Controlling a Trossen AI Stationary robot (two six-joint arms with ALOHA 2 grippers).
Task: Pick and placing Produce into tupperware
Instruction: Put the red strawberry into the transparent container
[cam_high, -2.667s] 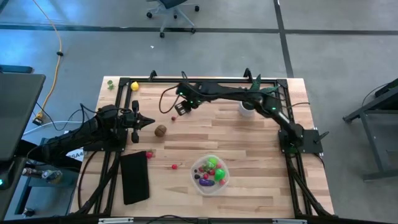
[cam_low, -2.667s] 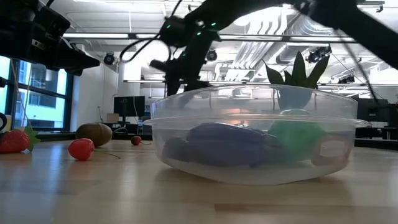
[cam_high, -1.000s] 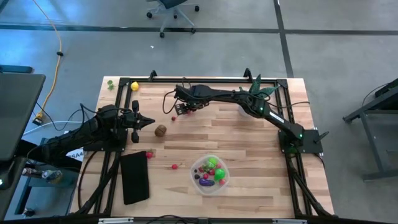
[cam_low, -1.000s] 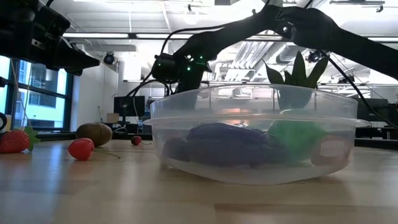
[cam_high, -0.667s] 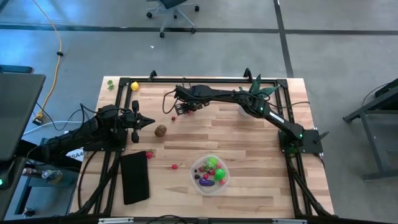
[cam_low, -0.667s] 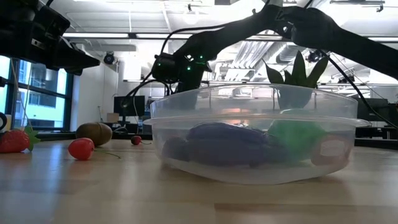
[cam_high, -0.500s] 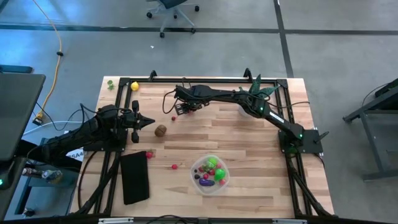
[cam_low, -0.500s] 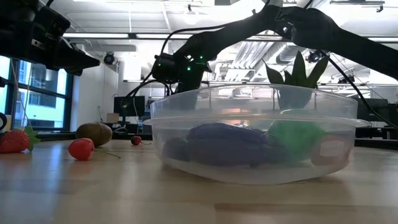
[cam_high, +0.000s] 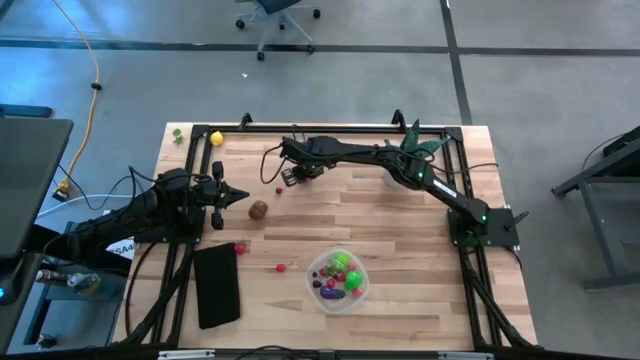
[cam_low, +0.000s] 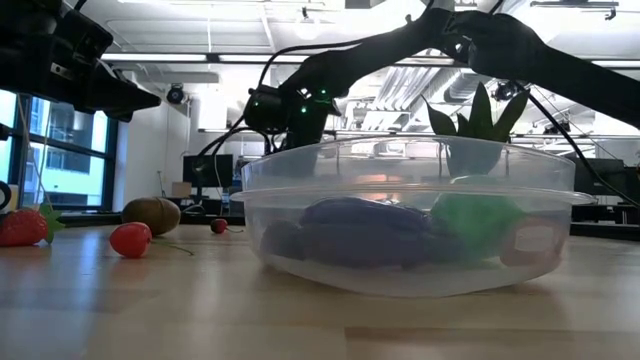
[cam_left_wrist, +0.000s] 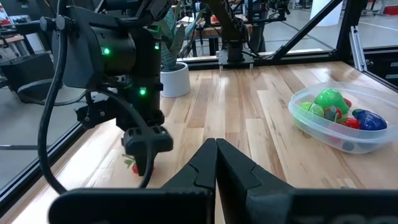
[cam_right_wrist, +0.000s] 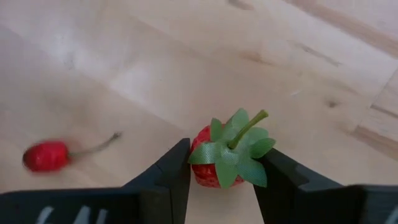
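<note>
Strawberry now sits pinched between the right gripper's just-narrowed fingers (table's eleven o'clock), ready for lifting toward the tupperware.

The right arm was bent near the white pot before, with its gripper raised over the back of the table. Now it is stretched out long toward the left, and the right gripper has come down low to the wood. Its fingers were wide a second ago and have closed in on a strawberry, so now they stand against both of its sides. In the last half second the arm itself has hardly moved.
</note>
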